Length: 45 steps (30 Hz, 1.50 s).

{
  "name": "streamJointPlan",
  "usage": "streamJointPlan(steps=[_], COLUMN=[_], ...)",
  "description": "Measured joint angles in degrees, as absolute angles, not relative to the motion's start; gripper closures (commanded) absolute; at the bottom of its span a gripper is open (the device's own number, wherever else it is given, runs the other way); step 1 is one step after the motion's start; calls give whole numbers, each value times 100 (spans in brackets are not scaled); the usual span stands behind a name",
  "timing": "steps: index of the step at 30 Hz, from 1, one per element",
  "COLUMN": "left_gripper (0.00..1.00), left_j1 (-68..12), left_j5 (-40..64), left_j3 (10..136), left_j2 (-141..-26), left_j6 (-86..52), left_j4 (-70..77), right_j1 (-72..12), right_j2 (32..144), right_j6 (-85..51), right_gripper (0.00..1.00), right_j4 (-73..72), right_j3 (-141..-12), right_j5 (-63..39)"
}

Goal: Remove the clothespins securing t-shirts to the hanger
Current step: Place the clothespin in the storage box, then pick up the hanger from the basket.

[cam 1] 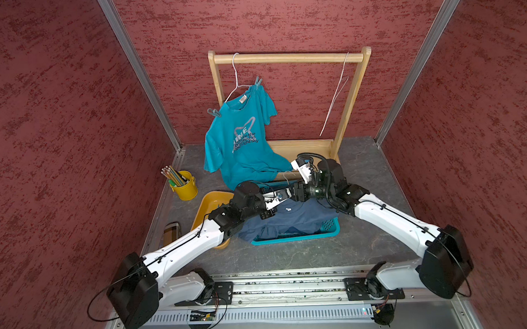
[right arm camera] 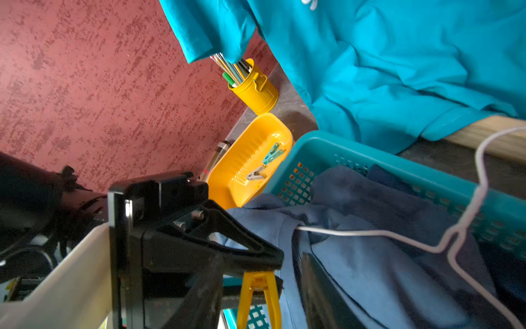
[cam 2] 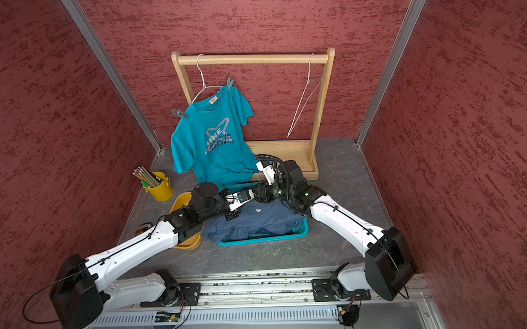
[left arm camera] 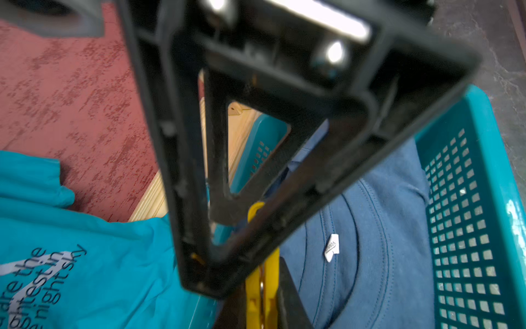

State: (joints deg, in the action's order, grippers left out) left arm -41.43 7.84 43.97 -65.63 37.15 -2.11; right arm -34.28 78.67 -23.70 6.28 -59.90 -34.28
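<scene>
A yellow clothespin (left arm camera: 262, 284) stands over the teal basket (cam 1: 328, 229), and my left gripper (left arm camera: 263, 310) is shut on it. My right gripper (right arm camera: 259, 316) straddles the same clothespin (right arm camera: 257, 299), open, with gaps on both sides. In both top views the two grippers (cam 1: 283, 195) (cam 2: 261, 192) meet tip to tip above the slate blue t-shirt (cam 1: 288, 218). The teal t-shirt (cam 1: 243, 141) hangs on a white hanger (cam 1: 236, 78), pinned by two grey-blue clothespins (cam 1: 214, 112) (cam 1: 258, 81).
A wooden rack (cam 1: 288, 58) carries a second, bare hanger (cam 1: 335, 99). Another white hanger (right arm camera: 370, 233) lies on the shirt in the basket. A yellow tray (right arm camera: 250, 142) holds loose clothespins (right arm camera: 273, 153). A yellow pencil cup (cam 1: 183, 186) stands at the left.
</scene>
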Motion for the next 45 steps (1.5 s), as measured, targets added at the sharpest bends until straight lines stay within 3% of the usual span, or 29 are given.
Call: streamJointPlan(steps=[9, 13, 18, 20, 22, 24, 27, 33, 35, 43, 45], left_gripper=[94, 89, 87, 77, 51, 40, 33, 32, 32, 32, 32], left_j1=[-3387, -2180, -670, -357, -165, -40, 58, 64, 64, 64, 64], left_j5=[-185, -250, 436, 615, 716, 832, 989, 1155, 1177, 1299, 1330], left_j3=[3461, 2827, 2053, 1894, 1861, 1863, 1863, 1870, 1887, 2056, 2169], left_j2=[-5192, -4482, -4080, -4134, -4272, -4412, -4495, -4333, -4285, -4018, -3957], left_j6=[1605, 104, -1678, -2185, -2554, -2788, -2974, -2993, -2956, -2711, -2611], left_j4=[-384, -506, -593, -676, -814, -849, -858, -810, -814, -939, -989], right_j1=[-3402, -3400, -3393, -3393, -3398, -3398, -3398, -3398, -3398, -3446, -3472], right_j2=[8195, 8882, 9577, 9776, 9865, 9889, 9957, 10151, 10219, 10331, 10276], right_j6=[-2357, -2403, -2440, -2443, -2443, -2438, -2432, -2392, -2370, -2196, -2182], right_gripper=[47, 44, 44, 44, 43, 42, 42, 43, 48, 93, 100], right_j4=[744, 996, 1466, 1645, 1765, 1857, 1964, 2008, 2049, 2163, 2137], right_j3=[-6233, -6554, -6930, -7100, -7185, -7218, -7290, -7439, -7526, -7655, -7631], right_j5=[-2290, -1656, -1179, -991, -827, -701, -585, -517, -506, -397, -364])
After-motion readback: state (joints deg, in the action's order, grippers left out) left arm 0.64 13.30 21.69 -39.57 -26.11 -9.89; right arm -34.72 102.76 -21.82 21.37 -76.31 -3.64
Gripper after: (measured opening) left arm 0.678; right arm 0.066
